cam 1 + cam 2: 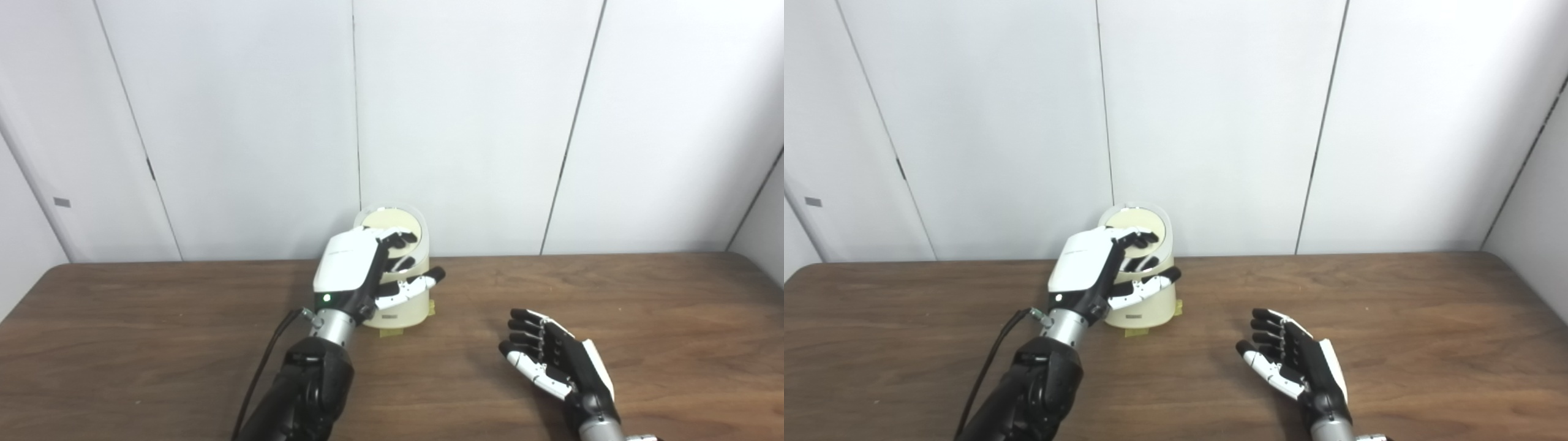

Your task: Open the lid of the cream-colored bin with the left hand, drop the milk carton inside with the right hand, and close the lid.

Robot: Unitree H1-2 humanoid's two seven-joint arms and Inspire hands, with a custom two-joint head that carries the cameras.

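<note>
My right hand [554, 361] lies near the front edge of the surface [643, 306], turned on its side, fingers together, half curled and holding nothing; I see no milk carton. Farther back, my left hand [361, 269] is at the bin [411, 300] by the back edge, fingers on its raised lid [398, 219], I think to shut it

Two head cameras look down, seemingly close, sharing the table [184, 343].

readable text: none that i can make out
small label on cream-colored round plastic bin [388, 316]: too blurred to read
</note>
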